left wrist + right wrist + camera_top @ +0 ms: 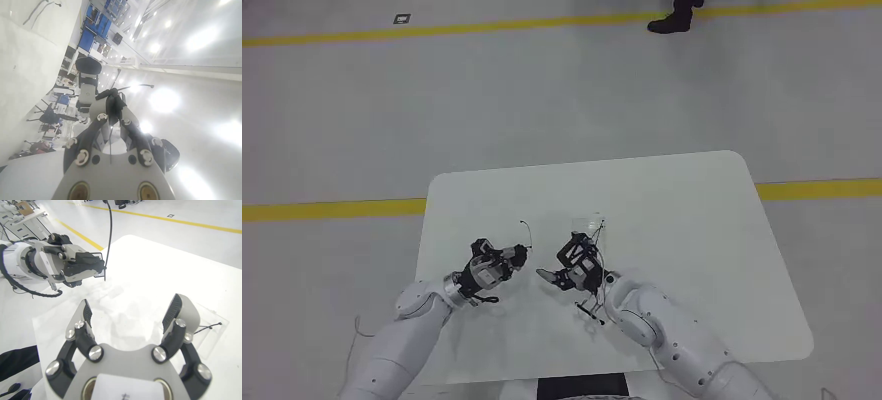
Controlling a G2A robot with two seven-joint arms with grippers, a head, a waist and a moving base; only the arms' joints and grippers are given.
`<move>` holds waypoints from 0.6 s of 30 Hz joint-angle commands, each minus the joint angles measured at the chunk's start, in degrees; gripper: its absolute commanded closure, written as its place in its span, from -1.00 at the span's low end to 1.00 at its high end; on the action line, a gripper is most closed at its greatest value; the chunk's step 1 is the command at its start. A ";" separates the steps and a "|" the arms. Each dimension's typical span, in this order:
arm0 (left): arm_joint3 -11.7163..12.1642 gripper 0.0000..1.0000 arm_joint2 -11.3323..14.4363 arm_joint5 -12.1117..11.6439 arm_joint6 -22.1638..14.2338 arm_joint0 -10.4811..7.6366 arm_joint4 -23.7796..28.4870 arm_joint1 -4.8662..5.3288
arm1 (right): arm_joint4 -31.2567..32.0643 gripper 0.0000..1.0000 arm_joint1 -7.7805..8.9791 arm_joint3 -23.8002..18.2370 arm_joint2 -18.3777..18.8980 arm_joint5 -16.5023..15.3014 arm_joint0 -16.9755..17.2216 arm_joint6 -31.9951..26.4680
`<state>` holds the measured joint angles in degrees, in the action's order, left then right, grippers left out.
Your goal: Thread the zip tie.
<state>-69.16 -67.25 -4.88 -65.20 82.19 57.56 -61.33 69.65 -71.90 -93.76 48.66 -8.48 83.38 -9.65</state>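
Partly hidden, the thin black plastic zip tie (pixel 109 236) has its middle stretch buried between the closed black pads of the left gripper (pixel 101 266). Its upper end meets the top edge of the right wrist view and is cut off there. From above, the tie (pixel 527 232) is only a faint curved line rising from the left gripper (pixel 519 256), too thin to read any detail.

The left wrist view shows the strap (pixel 136 86) running out sideways to a small square head, with a slim tail trailing back over the gripper's body.

A clear plastic tray (pixel 220 332) lies flat, its near corner behind one finger (pixel 173 309) of the right gripper (pixel 130 311). Its edges are hard to trace from above. Two spare black zip ties lie on it.

The right gripper (pixel 554 262) sits just beside the tray, jaws spread wide and holding nothing. The left gripper and its clamped tie sit beyond it, farther from the tray.
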 commanded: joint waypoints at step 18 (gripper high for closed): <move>-1.51 1.00 0.58 2.80 1.12 0.41 3.17 -0.28 | 4.05 -0.60 -0.58 0.66 -1.88 -0.09 -0.43 3.89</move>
<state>-70.68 -66.67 -2.08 -64.08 82.60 60.73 -61.61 73.54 -72.45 -93.11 46.81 -8.57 82.93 -5.90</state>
